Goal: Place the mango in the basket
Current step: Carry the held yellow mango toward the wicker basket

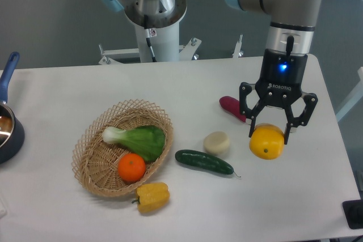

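1. Black two-finger pincer (270, 134) spread around the smooth yellow-orange oval mango (267, 143), fingers flanking its top.
2. Mango held in the air above right of white tabletop (68, 89).
3. Light tan woven wicker basket (96, 182) well apart at left, holding leafy green and round orange.

Robotics lab, pedestal-mounted arm (150, 4), white table (68, 89), toy produce

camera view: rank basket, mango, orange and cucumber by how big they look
1. basket, clearly largest
2. cucumber, longest of the rest, though thin
3. mango
4. orange, a little smaller; close to the mango, so that order is unsure
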